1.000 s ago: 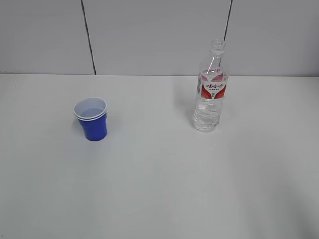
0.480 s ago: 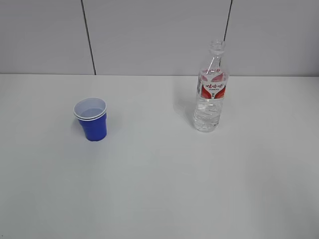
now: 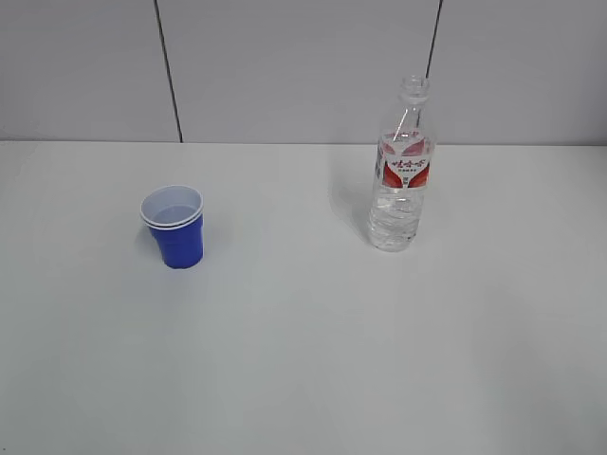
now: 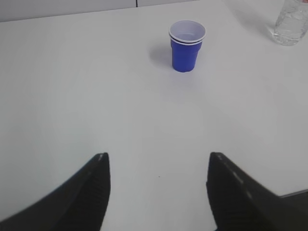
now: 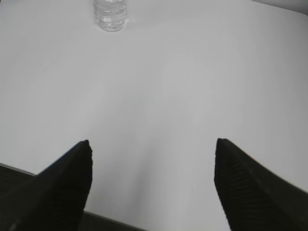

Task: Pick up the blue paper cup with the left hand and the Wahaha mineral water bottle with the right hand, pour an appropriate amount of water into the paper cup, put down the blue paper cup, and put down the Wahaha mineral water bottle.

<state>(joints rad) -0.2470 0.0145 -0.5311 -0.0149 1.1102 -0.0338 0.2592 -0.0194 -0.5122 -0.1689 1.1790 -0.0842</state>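
The blue paper cup (image 3: 173,226) stands upright left of centre on the white table (image 3: 303,360); the Wahaha mineral water bottle (image 3: 402,171) stands upright well apart on the right. Wide bare surface surrounds both. Only the wrist views show the left hand (image 4: 156,166) and right hand (image 5: 151,154), both spread open, empty, near the table's front edge.
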